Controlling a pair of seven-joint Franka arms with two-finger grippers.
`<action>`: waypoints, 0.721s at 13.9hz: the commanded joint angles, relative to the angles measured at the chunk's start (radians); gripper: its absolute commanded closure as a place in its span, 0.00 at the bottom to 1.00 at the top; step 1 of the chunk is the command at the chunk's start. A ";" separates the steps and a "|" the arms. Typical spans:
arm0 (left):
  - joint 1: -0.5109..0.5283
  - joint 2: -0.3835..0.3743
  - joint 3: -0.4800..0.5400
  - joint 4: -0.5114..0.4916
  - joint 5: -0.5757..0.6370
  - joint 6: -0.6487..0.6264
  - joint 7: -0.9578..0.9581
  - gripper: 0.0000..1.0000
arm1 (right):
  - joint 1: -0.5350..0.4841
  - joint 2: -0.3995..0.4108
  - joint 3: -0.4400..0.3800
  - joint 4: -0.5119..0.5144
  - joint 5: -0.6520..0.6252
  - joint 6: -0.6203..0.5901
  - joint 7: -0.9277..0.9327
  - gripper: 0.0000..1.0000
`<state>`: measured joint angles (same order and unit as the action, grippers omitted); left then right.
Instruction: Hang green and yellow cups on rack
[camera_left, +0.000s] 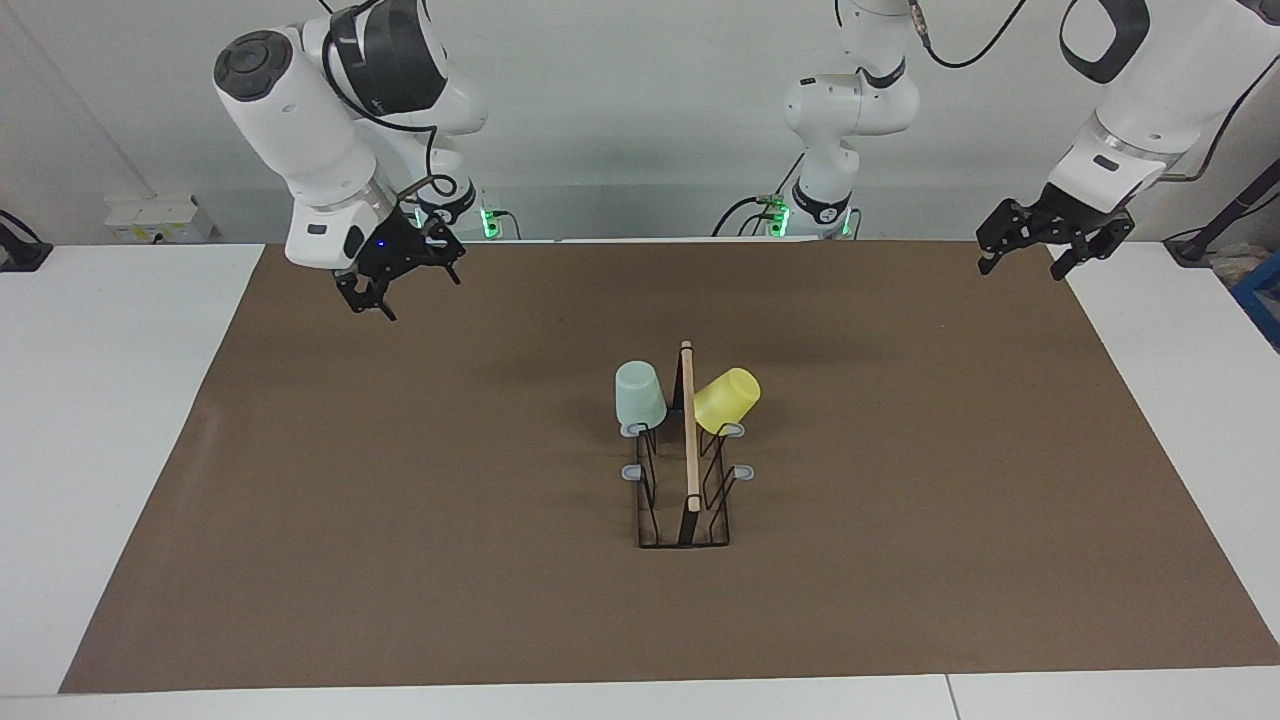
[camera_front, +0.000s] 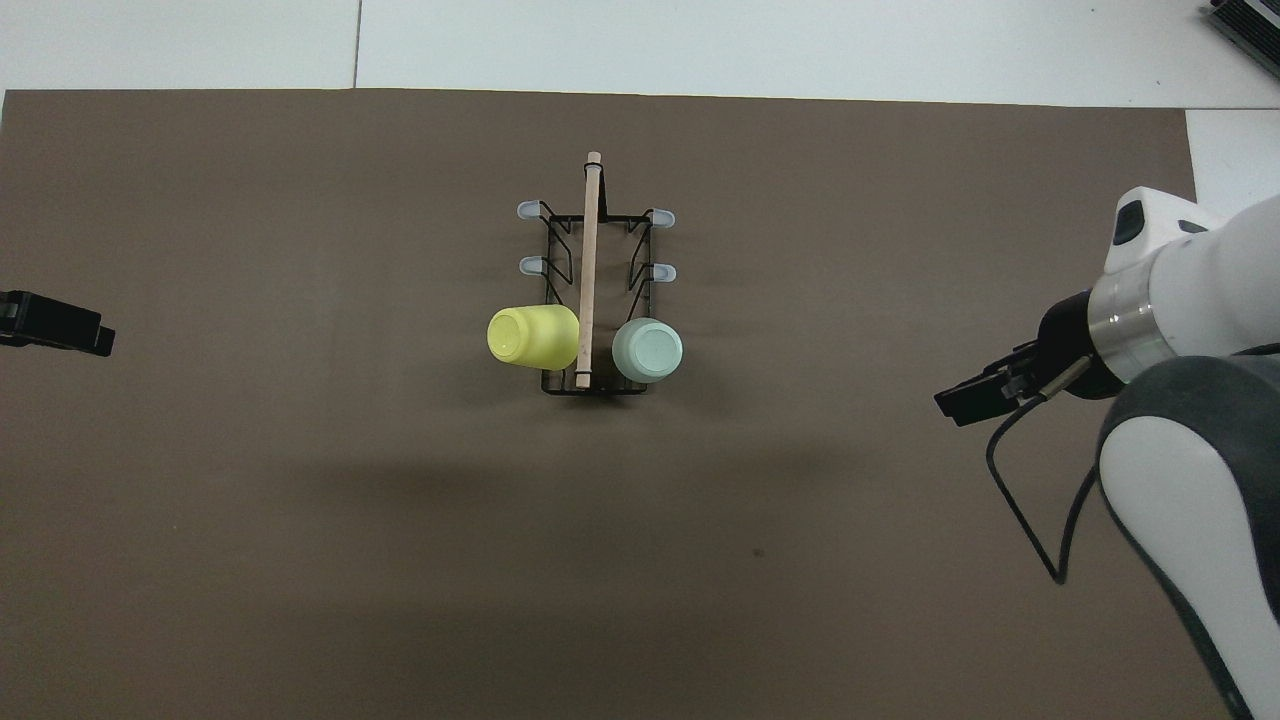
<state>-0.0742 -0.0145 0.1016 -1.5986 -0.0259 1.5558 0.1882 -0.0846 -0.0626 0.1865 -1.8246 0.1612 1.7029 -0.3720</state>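
From where I'm sitting, the hanging itself looks finished. The green cup (camera_left: 640, 394) sits upside down on a prong of the rack (camera_left: 686, 480), and the yellow cup (camera_left: 728, 399) hangs tilted on the prong just across the wooden bar (camera_left: 689, 430), both at the rack's end nearer the robots.

Both arms are clear. The right pincer (camera_left: 396, 282) is up in the air with its jaws spread wide and nothing in them, the cups well away from it toward the middle of the counter (camera_left: 400, 520). The left pincer (camera_left: 1045, 250) hangs over the mat's edge at its own end, also wide and empty, again well apart from the rack.

So I'd call this the wrap-up step (nothing left to carry). Next move for me is just parking both arms, maybe after checking the yellow cup's lean doesn't let it slip off.
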 joint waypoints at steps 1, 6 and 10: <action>0.011 -0.009 -0.019 0.009 -0.009 -0.023 -0.003 0.00 | -0.006 -0.006 -0.015 -0.012 -0.029 0.013 0.036 0.00; 0.040 -0.007 -0.060 0.009 -0.009 -0.025 -0.004 0.00 | -0.024 -0.003 -0.036 -0.015 -0.044 0.063 0.132 0.00; 0.039 -0.009 -0.060 0.008 -0.009 -0.025 -0.001 0.00 | -0.011 0.003 -0.055 0.002 -0.115 0.064 0.286 0.00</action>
<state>-0.0541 -0.0145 0.0553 -1.5986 -0.0259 1.5540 0.1881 -0.1002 -0.0614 0.1242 -1.8281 0.0843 1.7535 -0.1607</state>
